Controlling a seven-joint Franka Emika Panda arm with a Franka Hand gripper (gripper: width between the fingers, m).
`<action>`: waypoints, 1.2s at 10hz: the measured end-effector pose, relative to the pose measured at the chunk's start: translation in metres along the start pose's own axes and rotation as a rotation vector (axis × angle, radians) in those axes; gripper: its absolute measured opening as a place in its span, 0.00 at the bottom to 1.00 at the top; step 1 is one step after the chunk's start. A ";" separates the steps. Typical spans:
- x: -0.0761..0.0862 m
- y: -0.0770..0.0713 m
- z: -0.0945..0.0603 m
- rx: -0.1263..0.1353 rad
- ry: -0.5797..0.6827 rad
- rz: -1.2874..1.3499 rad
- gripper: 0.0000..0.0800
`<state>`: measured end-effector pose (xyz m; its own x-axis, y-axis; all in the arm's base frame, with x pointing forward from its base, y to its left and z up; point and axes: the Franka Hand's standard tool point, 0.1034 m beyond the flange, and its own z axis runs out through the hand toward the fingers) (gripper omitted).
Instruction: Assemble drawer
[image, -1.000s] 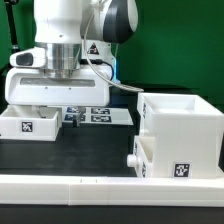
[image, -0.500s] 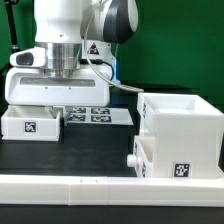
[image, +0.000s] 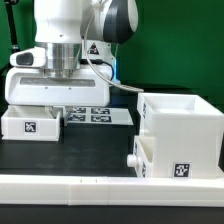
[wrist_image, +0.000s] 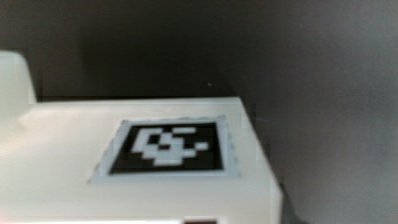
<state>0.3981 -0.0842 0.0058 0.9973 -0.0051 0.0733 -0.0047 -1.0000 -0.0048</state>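
one drawer tray (image: 30, 124) sits on the black table (image: 90, 150) at the exterior view's left, directly under the gripper (image: 50, 104). its fingers are hidden, so i cannot tell if they are apart or closed. the drawer casing (image: 185, 120) stands well apart at the right, with a second tray (image: 145, 160) slotted low, knob (image: 133, 160) outward. the wrist view shows a blurred tag (wrist_image: 169, 148).

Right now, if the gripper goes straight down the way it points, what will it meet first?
Most likely the small drawer tray directly beneath the gripper. The wrist view shows its white tagged surface close ahead. The fingertips are hidden, so the gap is unclear.
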 end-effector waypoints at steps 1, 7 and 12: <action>0.002 -0.005 -0.006 0.012 -0.012 -0.008 0.05; 0.032 -0.029 -0.058 0.071 -0.047 -0.153 0.05; 0.042 -0.030 -0.060 0.044 -0.045 -0.575 0.05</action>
<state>0.4359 -0.0544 0.0693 0.8409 0.5401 0.0335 0.5409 -0.8409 -0.0183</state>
